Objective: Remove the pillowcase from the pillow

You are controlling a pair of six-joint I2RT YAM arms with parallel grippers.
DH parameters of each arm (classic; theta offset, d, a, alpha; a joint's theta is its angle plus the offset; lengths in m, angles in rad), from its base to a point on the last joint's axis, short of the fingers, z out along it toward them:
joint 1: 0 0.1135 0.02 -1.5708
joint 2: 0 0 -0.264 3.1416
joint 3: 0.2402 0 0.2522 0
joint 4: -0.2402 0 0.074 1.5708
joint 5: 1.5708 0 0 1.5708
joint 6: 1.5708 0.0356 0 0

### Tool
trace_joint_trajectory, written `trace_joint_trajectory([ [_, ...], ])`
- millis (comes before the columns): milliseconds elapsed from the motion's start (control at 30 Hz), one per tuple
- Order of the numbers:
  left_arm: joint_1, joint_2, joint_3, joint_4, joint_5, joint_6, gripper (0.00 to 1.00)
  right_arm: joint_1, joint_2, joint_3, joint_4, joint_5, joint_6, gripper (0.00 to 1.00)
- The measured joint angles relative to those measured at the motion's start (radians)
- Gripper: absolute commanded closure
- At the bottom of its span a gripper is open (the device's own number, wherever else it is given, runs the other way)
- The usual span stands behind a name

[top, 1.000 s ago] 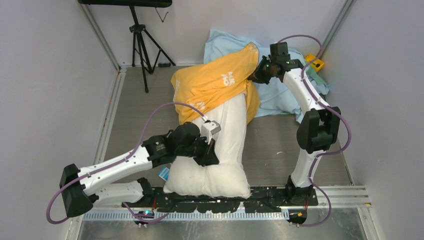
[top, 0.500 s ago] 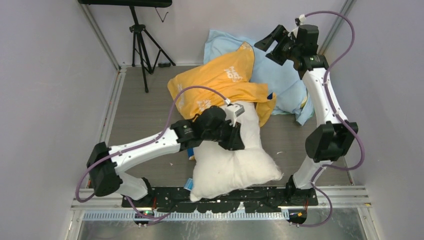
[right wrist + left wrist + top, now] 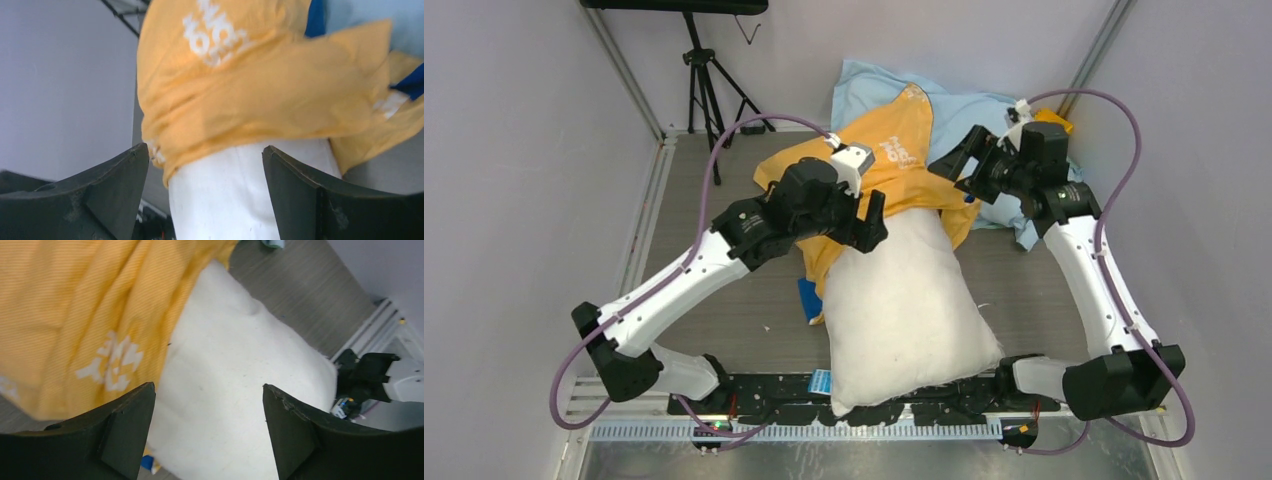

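The white pillow (image 3: 904, 300) lies down the middle of the table, and its near end reaches the arm bases. The orange-yellow pillowcase (image 3: 894, 160) is bunched over its far end, with blue inner edging showing at the right. My left gripper (image 3: 871, 222) hovers open over the place where the pillowcase's edge meets the pillow, holding nothing. My right gripper (image 3: 952, 170) is open at the pillowcase's right side. The left wrist view shows the pillow (image 3: 240, 365) and pillowcase (image 3: 75, 315) beyond the open gripper (image 3: 208, 386). The right wrist view shows the pillowcase (image 3: 250, 90) draped over the pillow (image 3: 225, 200) beyond the open gripper (image 3: 205, 146).
A pale light-blue cloth (image 3: 984, 115) lies at the back under the pillowcase. A black tripod (image 3: 709, 80) stands at the back left and a yellow object (image 3: 1056, 125) at the back right. A blue tag (image 3: 809, 298) lies by the pillow's left side. Grey walls close in both sides.
Both grippers have opened, the left letting go of the pillow and the right of the pillowcase. The left arm has moved to the pillow's far end, the right has swung nearer. The pillow has straightened.
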Motion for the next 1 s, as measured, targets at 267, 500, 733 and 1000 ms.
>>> trace_joint_trajectory([
  [267, 0.073, -0.074, -0.080, -0.064, -0.179, 0.142, 0.12, 0.421, -0.048, -0.048, -0.202, 0.226, -0.076, 0.11],
  [500, 0.212, -0.078, -0.253, -0.020, -0.111, 0.130, 0.13, 0.649, -0.132, -0.183, -0.292, 0.432, -0.051, 0.11],
  [733, 0.304, -0.182, -0.426, 0.052, -0.008, 0.065, 0.15, 0.965, -0.126, -0.144, -0.432, 0.711, 0.001, 0.11],
  [1000, 0.338, -0.352, -0.555, 0.087, 0.037, 0.018, 0.12, 1.107, 0.007, -0.098, -0.447, 0.826, 0.066, 0.10],
])
